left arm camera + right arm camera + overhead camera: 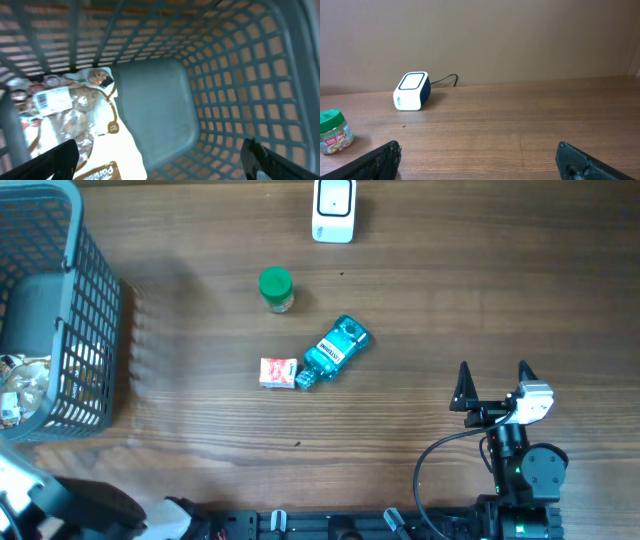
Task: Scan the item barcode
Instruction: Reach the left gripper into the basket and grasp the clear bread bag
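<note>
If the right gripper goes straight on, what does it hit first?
The right gripper looks free across the table; the scanner sits off to its left. Beyond, probably the wall.

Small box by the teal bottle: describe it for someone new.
On the wooden table, right of the grey basket, three items cluster centrally. The small box sits at the cap end of the lying teal bottle. It alone is a red-and-white rectangle; the jar is round, green-lidded.
</note>
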